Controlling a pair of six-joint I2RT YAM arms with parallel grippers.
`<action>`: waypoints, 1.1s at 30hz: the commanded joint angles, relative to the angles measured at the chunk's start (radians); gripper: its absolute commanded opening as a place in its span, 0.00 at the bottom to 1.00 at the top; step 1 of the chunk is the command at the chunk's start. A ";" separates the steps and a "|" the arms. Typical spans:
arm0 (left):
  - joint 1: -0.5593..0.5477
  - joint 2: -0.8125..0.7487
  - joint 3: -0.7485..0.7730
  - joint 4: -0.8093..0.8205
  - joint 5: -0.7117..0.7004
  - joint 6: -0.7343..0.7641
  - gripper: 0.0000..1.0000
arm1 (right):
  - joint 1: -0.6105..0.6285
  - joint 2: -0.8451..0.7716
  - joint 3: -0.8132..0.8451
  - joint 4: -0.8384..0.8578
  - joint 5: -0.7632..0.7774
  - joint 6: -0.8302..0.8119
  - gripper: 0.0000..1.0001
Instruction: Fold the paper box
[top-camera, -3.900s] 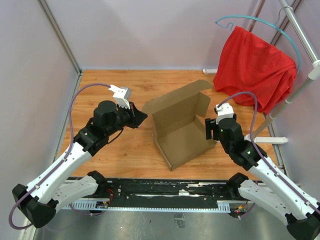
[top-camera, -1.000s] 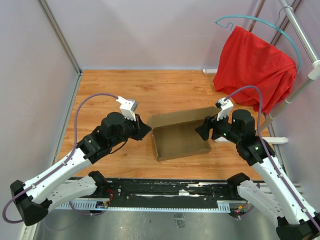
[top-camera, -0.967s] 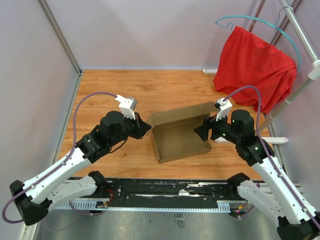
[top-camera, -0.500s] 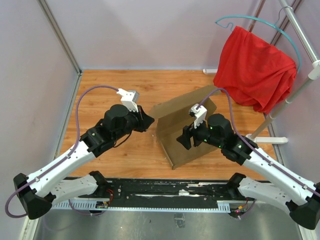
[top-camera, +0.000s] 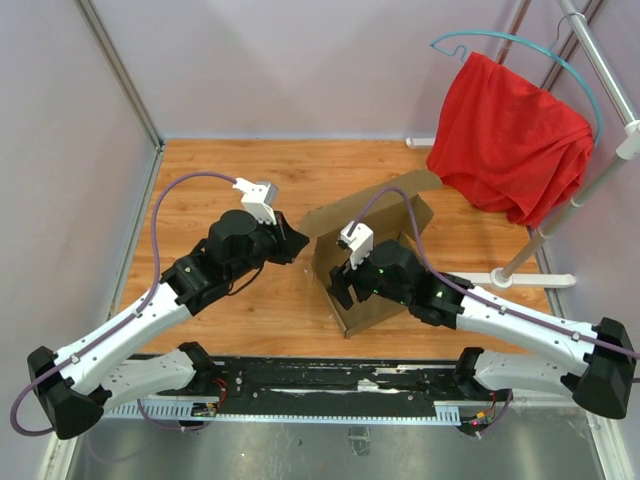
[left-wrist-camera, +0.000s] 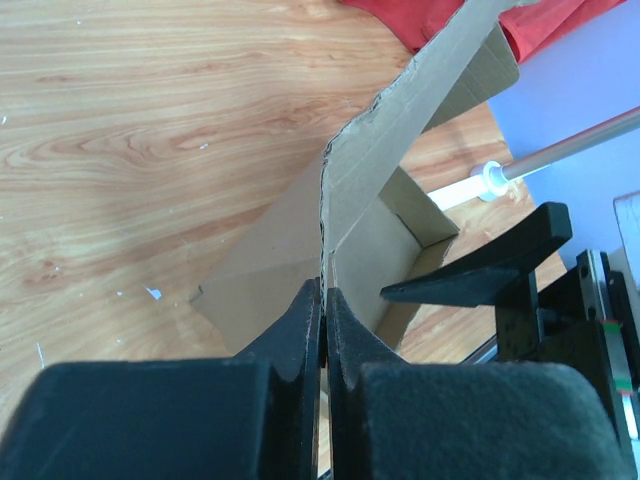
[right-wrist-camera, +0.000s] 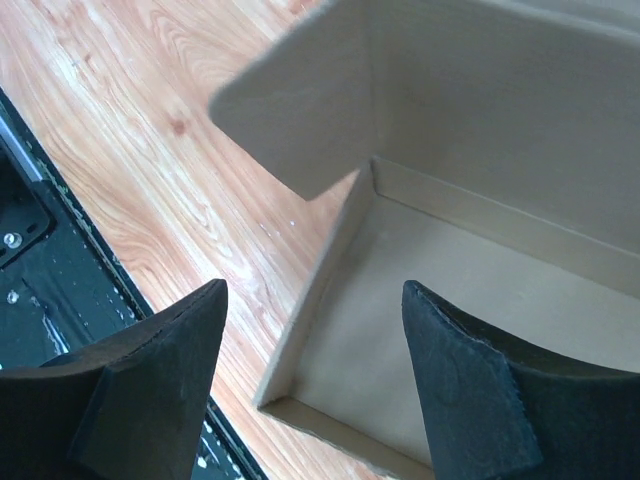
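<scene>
The paper box is a shallow brown cardboard tray on the wooden table, its back panel standing up. My left gripper is shut on the left edge of that raised panel; in the left wrist view the fingers pinch the thin cardboard edge. My right gripper hangs open over the tray's near-left corner. The right wrist view shows the right gripper straddling the tray's left wall, one finger outside it and one over the floor of the box, gripping nothing. A side flap sticks up beside it.
A red cloth hangs from a teal hanger on a metal rack at the back right. A black rail runs along the table's near edge. Pale walls close in the left side and the back.
My right arm has swung left from the box's right side, across the tray, to its near-left corner. The box has turned and its back panel stands higher. My left gripper keeps its hold.
</scene>
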 joint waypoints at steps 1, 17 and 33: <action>-0.008 0.017 0.027 0.004 -0.011 0.006 0.03 | 0.053 0.035 0.010 0.163 0.090 -0.017 0.72; -0.008 0.046 0.087 -0.042 -0.048 0.017 0.03 | 0.122 0.227 0.102 0.326 0.242 0.010 0.67; -0.008 0.005 0.048 -0.049 0.008 0.031 0.01 | 0.106 0.220 0.111 0.222 0.518 0.016 0.60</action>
